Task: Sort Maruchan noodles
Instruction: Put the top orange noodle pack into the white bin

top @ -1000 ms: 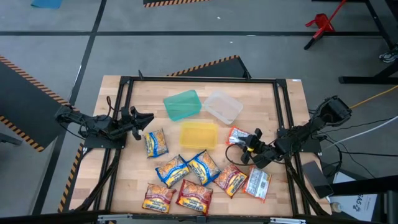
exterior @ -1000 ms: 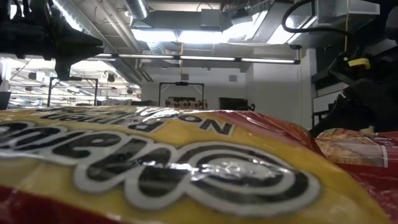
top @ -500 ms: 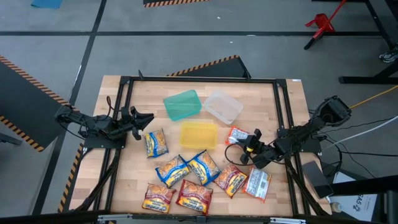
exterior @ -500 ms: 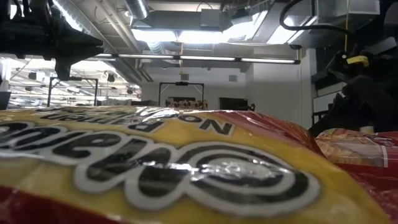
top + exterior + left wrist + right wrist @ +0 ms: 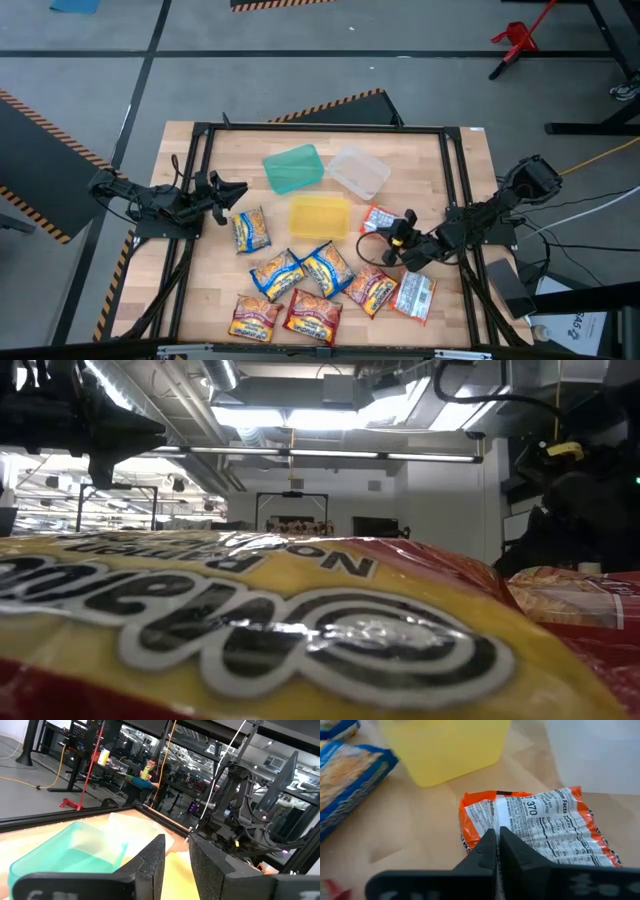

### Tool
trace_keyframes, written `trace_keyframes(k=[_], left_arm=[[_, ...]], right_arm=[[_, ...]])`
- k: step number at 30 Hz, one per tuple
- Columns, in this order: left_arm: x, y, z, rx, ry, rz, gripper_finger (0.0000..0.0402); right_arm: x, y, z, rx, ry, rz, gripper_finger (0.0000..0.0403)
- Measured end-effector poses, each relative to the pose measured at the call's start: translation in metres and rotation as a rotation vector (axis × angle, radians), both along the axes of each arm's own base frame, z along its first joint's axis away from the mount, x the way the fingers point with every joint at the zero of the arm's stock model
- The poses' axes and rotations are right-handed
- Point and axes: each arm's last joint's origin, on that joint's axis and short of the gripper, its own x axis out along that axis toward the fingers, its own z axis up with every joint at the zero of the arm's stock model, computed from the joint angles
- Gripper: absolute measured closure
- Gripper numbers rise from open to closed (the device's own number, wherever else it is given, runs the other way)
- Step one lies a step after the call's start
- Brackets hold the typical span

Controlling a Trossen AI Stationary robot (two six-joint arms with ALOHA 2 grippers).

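Several Maruchan packets lie flat on the near half of the table: blue ones (image 5: 250, 230) (image 5: 277, 273) (image 5: 327, 268), orange-red ones (image 5: 255, 318) (image 5: 313, 312) (image 5: 371, 288), and a red-and-white one (image 5: 413, 295). An orange packet (image 5: 380, 218) lies printed back up beside the yellow container. My right gripper (image 5: 398, 238) is shut, with its tips (image 5: 497, 837) low over that packet's edge (image 5: 480, 827). My left gripper (image 5: 236, 190) waits at the table's left, narrowly open (image 5: 176, 852) and holding nothing. My right gripper has its shut fingertips (image 5: 490, 840) at the orange packet's short edge (image 5: 492, 815), slanting down from the table's right. I cannot tell whether they touch it. The packet lies flat on the table.
A teal container (image 5: 293, 167), a clear one (image 5: 358, 172) and a yellow one (image 5: 319, 216) stand at mid-table. A black frame rail (image 5: 320, 128) runs around the tabletop. One packet (image 5: 300, 630) lies right in front of the low camera. Bare wood shows along the far edge.
My right arm has shifted a little toward the table's left, bringing its gripper closer to the orange packet; in the low view it has risen slightly. The packets and the left arm have stayed where they were.
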Motion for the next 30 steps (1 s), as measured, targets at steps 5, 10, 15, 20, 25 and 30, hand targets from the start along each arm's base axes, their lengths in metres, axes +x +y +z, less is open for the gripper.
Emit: trace_keyframes(k=[5, 10, 15, 20, 25, 30], left_arm=[[0.0, 0.0, 0.0, 0.0, 0.0, 0.0, 0.0319], [0.0, -0.001, 0.0, 0.004, -0.001, -0.025, 0.0319], [0.0, -0.001, 0.0, 0.005, -0.002, -0.034, 0.0319], [0.0, -0.001, 0.0, 0.005, -0.002, -0.033, 0.0319], [0.0, -0.001, 0.0, 0.012, 0.001, -0.03, 0.0319], [0.0, -0.001, 0.0, 0.011, 0.0, -0.025, 0.0319]], right_arm=[[0.011, 0.007, 0.013, -0.009, 0.023, 0.007, 0.04], [0.022, 0.014, 0.028, -0.039, 0.024, 0.008, 0.04], [0.029, 0.018, 0.041, -0.06, 0.025, -0.008, 0.0402], [0.024, 0.021, 0.051, -0.063, 0.042, -0.021, 0.0386], [0.0, 0.021, 0.09, -0.135, 0.039, -0.083, 0.0318], [-0.029, 0.011, 0.111, -0.098, 0.041, -0.118, 0.0207]])
